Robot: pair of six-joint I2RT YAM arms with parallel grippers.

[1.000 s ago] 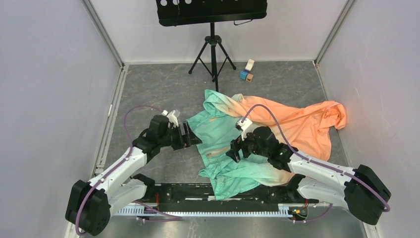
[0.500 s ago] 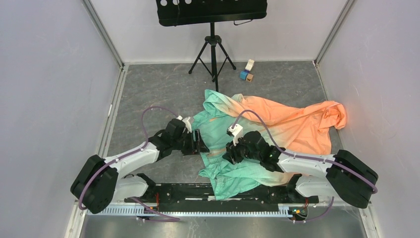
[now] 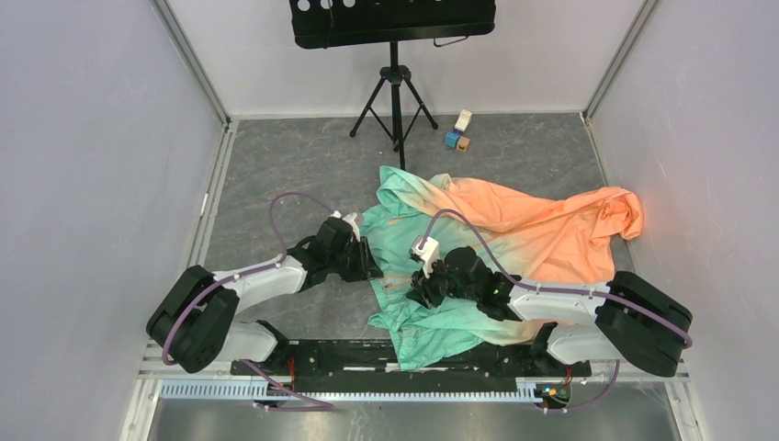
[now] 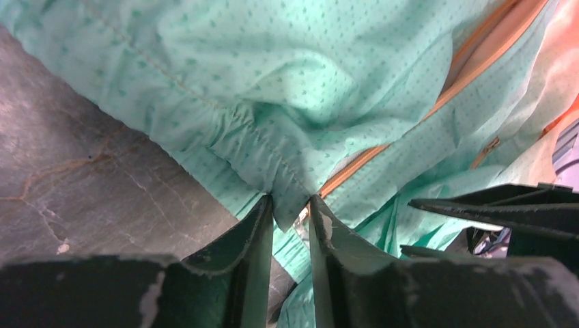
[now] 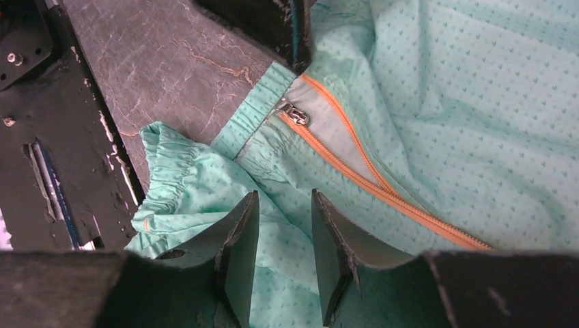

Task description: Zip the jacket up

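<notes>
My left gripper (image 4: 290, 203) is clenched on the jacket (image 4: 307, 82), pinching its gathered hem (image 4: 259, 147) right at the fingertips. My right gripper (image 5: 283, 199) hovers with its jaws narrowly apart over green fabric, and I can't tell whether it grips. The zipper slider (image 5: 293, 113) lies just ahead of it. I'd keep the hem taut and take that pull squarely. Grey marbled tabletop (image 4: 82, 164) shows beside my left fingers. A music stand (image 3: 393, 23) and blocks (image 3: 457, 133) sit well beyond.

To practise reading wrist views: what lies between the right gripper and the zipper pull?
Only wrinkled mint fabric of the jacket, near its gathered hem, lies between the right gripper and the zipper pull. The right wrist view shows it.
</notes>
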